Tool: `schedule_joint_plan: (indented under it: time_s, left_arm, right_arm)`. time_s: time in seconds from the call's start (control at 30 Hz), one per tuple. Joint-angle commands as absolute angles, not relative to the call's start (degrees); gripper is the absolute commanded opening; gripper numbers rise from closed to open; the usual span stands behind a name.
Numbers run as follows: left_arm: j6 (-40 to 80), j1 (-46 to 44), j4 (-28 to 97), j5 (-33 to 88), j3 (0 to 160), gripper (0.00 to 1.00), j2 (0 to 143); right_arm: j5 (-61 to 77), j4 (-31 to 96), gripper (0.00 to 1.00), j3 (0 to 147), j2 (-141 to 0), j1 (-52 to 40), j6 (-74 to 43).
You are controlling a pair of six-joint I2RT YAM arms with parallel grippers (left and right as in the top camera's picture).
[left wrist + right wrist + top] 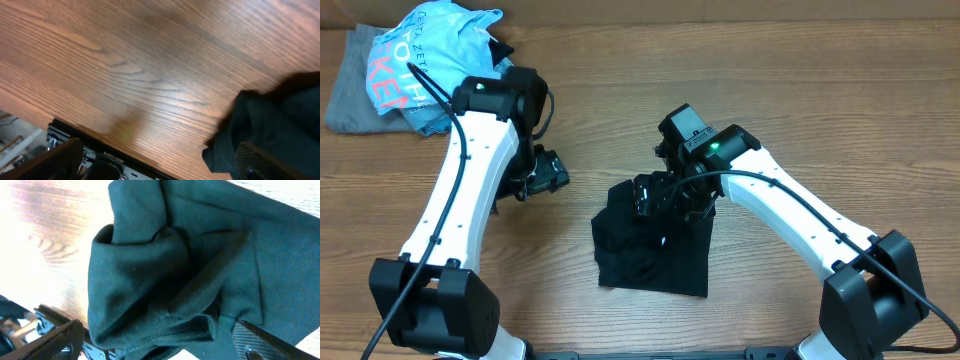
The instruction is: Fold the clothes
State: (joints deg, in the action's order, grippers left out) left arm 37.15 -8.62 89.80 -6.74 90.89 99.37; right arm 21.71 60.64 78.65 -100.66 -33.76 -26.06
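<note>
Now the black T-shirt (655, 255) lies bunched in the middle of the table (800, 90). The right pincer (658, 195) hovers over its top edge, jaws apart. The left pincer (548, 178) is spread wide too, just beside it. Soft, light, floppy cloth, so I'd pinch a hem corner, not the bulk.

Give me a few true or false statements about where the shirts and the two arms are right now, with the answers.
1. The black T-shirt lies spread flat with its sleeves out. False: it is bunched into a crumpled heap.
2. The right gripper hangs over the black T-shirt, fingers open. True.
3. The left gripper grips the light blue shirt. False: its fingers are open over the bare table, apart from that shirt.
4. The light blue shirt lies partly on a grey garment. True.
</note>
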Motion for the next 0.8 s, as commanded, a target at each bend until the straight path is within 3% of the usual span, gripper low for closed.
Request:
schedule_joint_plan:
  time_s: [0.0,0.27,0.77]
  left_arm:
    - [36.4,-8.6,89.2,-7.9,88.6,1.0,99.3]
    - [36.1,-8.6,88.8,-7.9,88.2,1.0,99.3]
    - [35.1,-8.6,88.2,-7.9,88.2,1.0,99.3]
  right_arm:
    - [21.5,60.2,0.97,79.9,-100.3,-34.7,-28.6]
    - [23.5,58.2,0.8,79.9,-104.9,-36.1,-29.6]
    - [16.1,59.5,0.11,79.9,-104.9,-33.5,-30.3]
